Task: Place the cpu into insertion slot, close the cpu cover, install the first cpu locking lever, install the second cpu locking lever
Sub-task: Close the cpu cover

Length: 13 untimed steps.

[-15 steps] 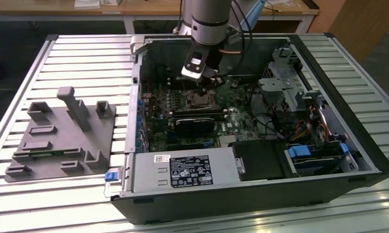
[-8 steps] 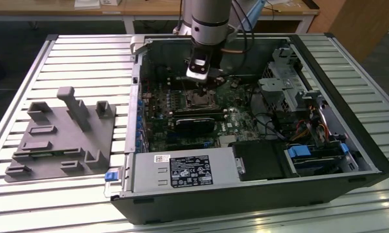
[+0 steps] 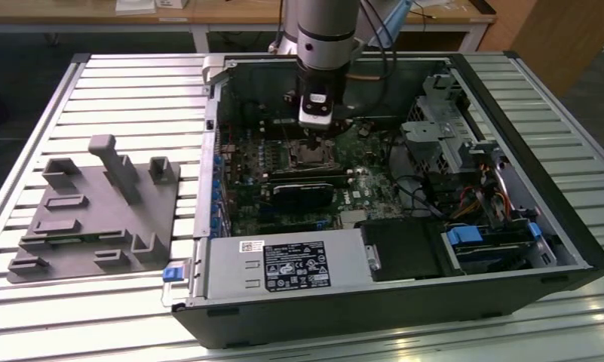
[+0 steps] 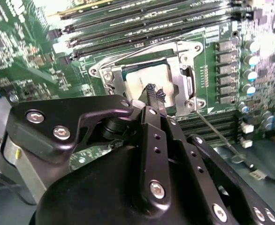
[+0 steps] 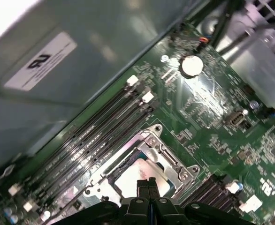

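One cpu (image 4: 142,77), flat and square with a silvery-grey top. It lies face up in the insertion slot (image 4: 102,74) on the green circuit board (image 4: 29,56). Being square, it has no long axis. Its edges run parallel with the long black memory slots (image 4: 142,28) beside the socket.

One cpu cover (image 4: 183,77), a thin silver frame. It lies down around the chip's edges, and the chip's top shows through the cut-out centre.

One thin metal lever rod (image 4: 217,136). It runs out from a socket corner and slants across the board. Whether it is latched cannot be told.

One gripper (image 4: 154,95), reaching down into the open computer case (image 3: 382,317). Its jaws are closed together with nothing between them, the tips just above the chip near one edge. The black gripper body hides part of the socket in the second wrist view.

Surroundings:
- A row of round capacitors (image 4: 250,61) stands beside the socket.
- A coin battery (image 5: 191,65) sits on the board, well apart from the socket.
- A black rectangular module (image 3: 304,194) lies near the socket.
- A power supply (image 3: 286,265) sits inside the case.
- Cable bundles (image 3: 478,200) lie towards the exterior view's right.
- A grey fixture tray (image 3: 85,219) rests on the slatted table (image 3: 130,90), at the exterior view's left of the case.
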### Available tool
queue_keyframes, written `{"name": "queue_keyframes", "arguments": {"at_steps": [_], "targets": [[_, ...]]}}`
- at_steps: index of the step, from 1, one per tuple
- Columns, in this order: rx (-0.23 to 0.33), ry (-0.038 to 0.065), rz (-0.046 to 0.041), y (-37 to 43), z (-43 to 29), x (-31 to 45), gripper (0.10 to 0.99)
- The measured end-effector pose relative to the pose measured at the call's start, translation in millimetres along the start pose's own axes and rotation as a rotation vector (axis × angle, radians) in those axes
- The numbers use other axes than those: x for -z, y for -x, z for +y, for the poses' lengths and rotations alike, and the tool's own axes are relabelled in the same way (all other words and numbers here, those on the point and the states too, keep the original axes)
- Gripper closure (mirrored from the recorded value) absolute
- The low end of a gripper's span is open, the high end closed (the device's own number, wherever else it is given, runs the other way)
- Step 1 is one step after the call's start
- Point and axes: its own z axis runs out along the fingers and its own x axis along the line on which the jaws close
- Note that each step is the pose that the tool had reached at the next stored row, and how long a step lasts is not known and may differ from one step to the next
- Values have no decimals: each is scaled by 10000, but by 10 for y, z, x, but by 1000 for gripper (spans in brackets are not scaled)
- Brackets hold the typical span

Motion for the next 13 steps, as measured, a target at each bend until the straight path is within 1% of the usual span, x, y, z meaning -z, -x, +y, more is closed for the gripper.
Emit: {"name": "queue_keyframes", "arguments": {"at_steps": [13], "targets": [[2367,5,22,0,0,-1,980]]}}
